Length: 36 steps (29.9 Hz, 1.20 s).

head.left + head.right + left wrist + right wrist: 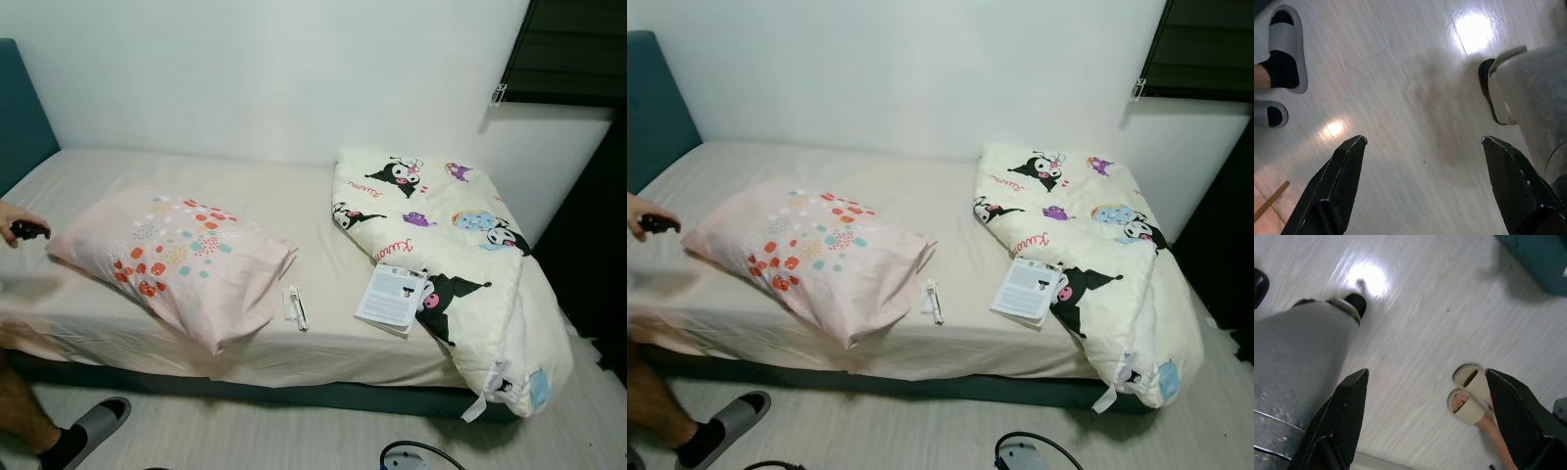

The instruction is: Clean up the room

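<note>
you're standing at the near side of the bed (294, 201), with both arms hanging down over the pale floor (1415, 98). the left tool (1422, 142) has its two black fingers spread wide apart with nothing between them; the right tool (1425, 374) is likewise spread and empty.

the things to tidy lie on the mattress. the pink patterned pillow (176, 259) sits left of centre, its near corner hanging over the bed's near edge. it looks soft and light, so pinch a corner or the open flap at its right end and expect it to sag. the cartoon-print duvet (451, 264) is bunched on the right and spills off the near right corner toward the floor; it's bulky and floppy, best taken by a folded edge. a leaflet (392, 297) rests on its left fold, thin and easy to crease. a small white packet (295, 305) lies just right of the pillow, close to the near edge.

mind a person's hand (20, 227) at the far left holding a dark object, and their slippered foot (93, 428) on the floor. the middle of the mattress is open.
</note>
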Tool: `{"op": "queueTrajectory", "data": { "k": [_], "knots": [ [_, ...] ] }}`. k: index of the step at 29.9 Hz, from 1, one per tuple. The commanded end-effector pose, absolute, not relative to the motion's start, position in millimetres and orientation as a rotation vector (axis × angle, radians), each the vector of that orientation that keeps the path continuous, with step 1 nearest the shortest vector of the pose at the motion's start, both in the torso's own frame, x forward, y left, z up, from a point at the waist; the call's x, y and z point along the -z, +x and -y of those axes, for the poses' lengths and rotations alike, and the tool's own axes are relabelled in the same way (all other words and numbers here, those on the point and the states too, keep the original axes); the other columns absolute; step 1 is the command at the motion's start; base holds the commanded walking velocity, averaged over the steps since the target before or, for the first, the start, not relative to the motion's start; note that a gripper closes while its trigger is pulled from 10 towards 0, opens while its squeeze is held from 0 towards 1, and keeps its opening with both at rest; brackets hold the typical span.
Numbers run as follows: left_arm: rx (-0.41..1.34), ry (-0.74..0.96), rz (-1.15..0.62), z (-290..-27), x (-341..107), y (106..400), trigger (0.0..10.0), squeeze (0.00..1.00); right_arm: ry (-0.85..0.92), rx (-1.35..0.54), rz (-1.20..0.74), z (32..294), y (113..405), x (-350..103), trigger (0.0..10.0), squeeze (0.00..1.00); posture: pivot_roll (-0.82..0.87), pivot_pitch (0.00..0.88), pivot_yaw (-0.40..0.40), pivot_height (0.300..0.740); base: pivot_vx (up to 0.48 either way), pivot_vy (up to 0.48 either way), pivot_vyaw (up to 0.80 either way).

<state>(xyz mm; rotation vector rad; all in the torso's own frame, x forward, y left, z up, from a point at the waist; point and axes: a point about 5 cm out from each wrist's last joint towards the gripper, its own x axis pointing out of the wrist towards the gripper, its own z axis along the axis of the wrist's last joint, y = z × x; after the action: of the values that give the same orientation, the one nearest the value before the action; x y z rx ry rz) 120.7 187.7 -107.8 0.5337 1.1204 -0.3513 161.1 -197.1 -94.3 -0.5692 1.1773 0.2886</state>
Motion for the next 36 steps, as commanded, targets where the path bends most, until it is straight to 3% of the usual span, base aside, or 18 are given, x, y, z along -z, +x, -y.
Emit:
{"op": "queueTrajectory", "data": {
  "k": [1,6,31,36],
  "knots": [
    [0.377,0.517,-1.157,-186.1,110.4,113.2,10.0,0.00,-0.568,-0.294,-1.190,197.9,157.7,95.6,10.0,0.00,-0.03,0.000,-0.087,0.740,0.364,0.000,0.00],
    [0.373,0.508,-1.160,-186.3,110.3,113.4,10.0,0.00,-0.572,-0.293,-1.183,197.8,158.6,95.2,10.0,0.00,-0.02,0.000,-0.088,0.740,0.387,0.000,0.78],
    [0.379,0.487,-1.160,-185.5,109.9,114.8,10.0,0.00,-0.571,-0.268,-1.192,199.3,159.1,94.9,10.0,0.00,-0.03,0.000,-0.084,0.740,0.380,0.000,0.00],
    [0.359,0.501,-1.154,-186.7,109.9,114.8,10.0,0.00,-0.532,-0.211,-1.181,200.2,158.4,95.1,10.0,0.00,-0.03,0.000,-0.082,0.740,0.055,0.000,0.00]
  ]
}}
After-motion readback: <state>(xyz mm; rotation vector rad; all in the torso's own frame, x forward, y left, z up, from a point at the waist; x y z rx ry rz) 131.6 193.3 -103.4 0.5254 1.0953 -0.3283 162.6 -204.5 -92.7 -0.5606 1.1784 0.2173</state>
